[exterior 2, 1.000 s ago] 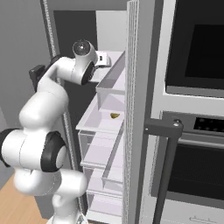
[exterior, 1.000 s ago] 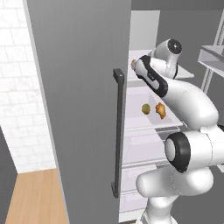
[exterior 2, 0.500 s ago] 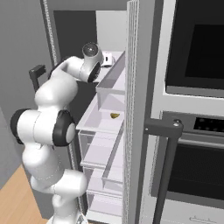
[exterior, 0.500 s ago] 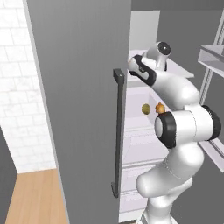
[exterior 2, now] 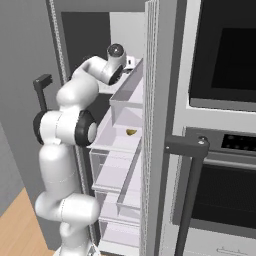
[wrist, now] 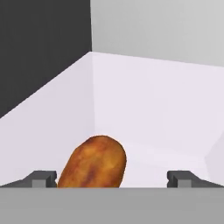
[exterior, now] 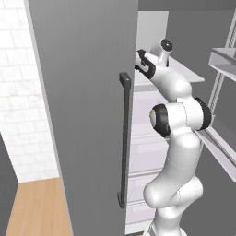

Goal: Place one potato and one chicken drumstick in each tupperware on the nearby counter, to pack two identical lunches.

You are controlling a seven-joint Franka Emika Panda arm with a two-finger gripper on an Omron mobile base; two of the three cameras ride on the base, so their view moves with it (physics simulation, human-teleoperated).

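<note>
A brown, oval potato (wrist: pixel 92 162) lies on a pale fridge shelf (wrist: pixel 144 109), close in front of my hand and left of centre. My gripper (wrist: pixel 113 180) is open, with its left fingertip (wrist: pixel 43 178) beside the potato and the right one well apart from it. Nothing is held. In the left base view my hand (exterior: pixel 145 65) reaches into the upper fridge compartment past the door edge. A small brown food item (exterior 2: pixel 131 132) rests on a lower shelf; I cannot tell what it is. The chicken drumstick, the tupperware and the counter are out of view.
The open fridge door (exterior: pixel 83 115) with its dark vertical handle (exterior: pixel 124 138) stands close on the arm's left. A door bin (exterior 2: pixel 126 96) and the fridge drawers (exterior 2: pixel 117 175) sit to the arm's right. A wall oven (exterior 2: pixel 220 50) stands beside the fridge.
The arm has stretched up and deeper into the upper fridge compartment. It now covers the two food items on the middle shelf in the left base view. The jaws stayed open.
</note>
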